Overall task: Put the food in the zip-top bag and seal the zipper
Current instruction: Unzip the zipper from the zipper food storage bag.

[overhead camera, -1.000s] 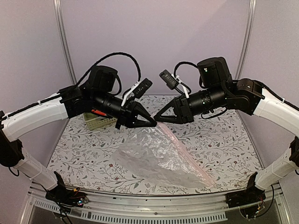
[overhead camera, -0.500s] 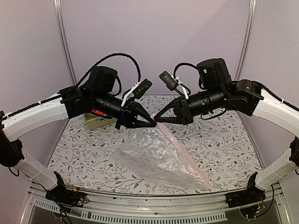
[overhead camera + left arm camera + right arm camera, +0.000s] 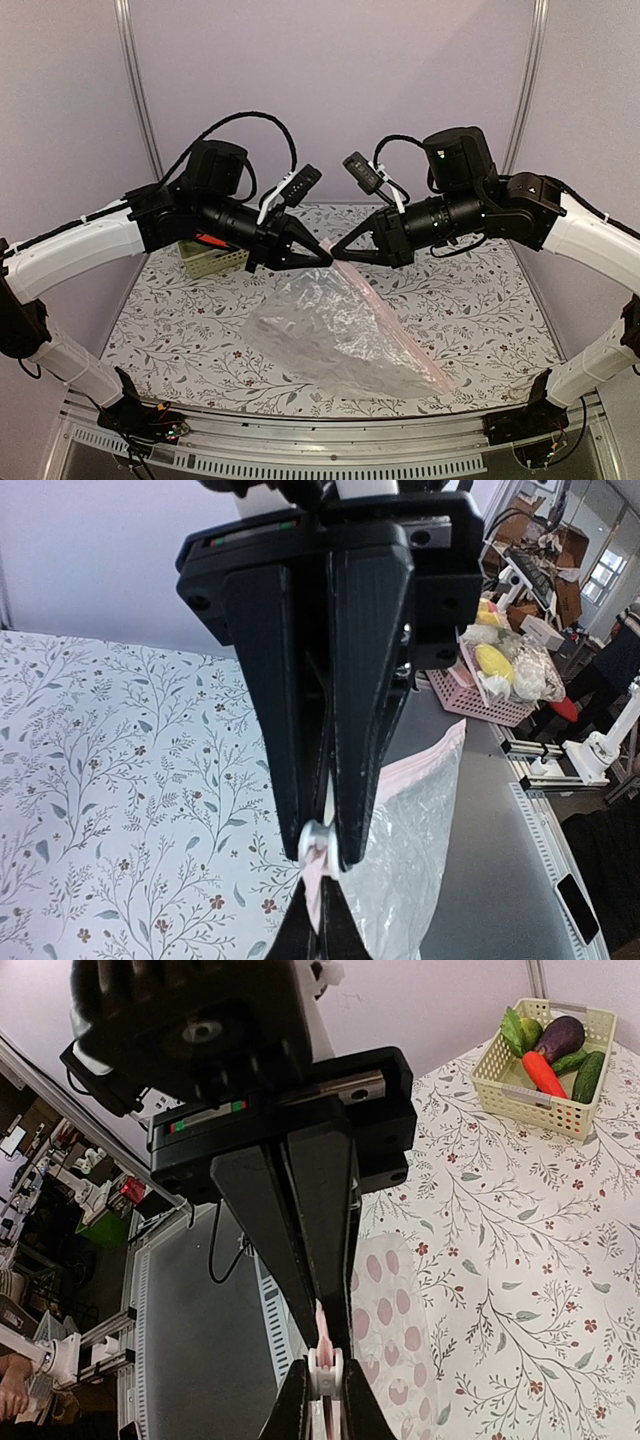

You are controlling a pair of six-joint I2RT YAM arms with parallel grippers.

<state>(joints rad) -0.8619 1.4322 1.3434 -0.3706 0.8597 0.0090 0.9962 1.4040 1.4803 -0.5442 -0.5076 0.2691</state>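
Observation:
The clear zip-top bag point(image 3: 340, 335) hangs crumpled above the floral table, with its far corner lifted where both grippers meet tip to tip. Its pink zipper point(image 3: 400, 330) runs from that corner down to the near right. My left gripper point(image 3: 322, 257) point(image 3: 318, 920) is shut on the end of the pink strip. My right gripper point(image 3: 342, 256) point(image 3: 325, 1385) is shut on the zipper's white slider point(image 3: 325, 1368) point(image 3: 320, 845). The food point(image 3: 548, 1055), an eggplant, a carrot, a cucumber and green pieces, sits in the basket, far from both grippers. I see no food inside the bag.
The pale green slotted basket point(image 3: 215, 262) point(image 3: 530, 1095) stands at the back left, half hidden behind the left arm. Metal frame posts point(image 3: 135, 90) rise at the back corners. A pink crate of items point(image 3: 490, 685) stands off the table.
The right gripper's fingers have closed onto the slider. The meeting point of the two grippers and the bag's corner have stayed in place. The left gripper stayed shut.

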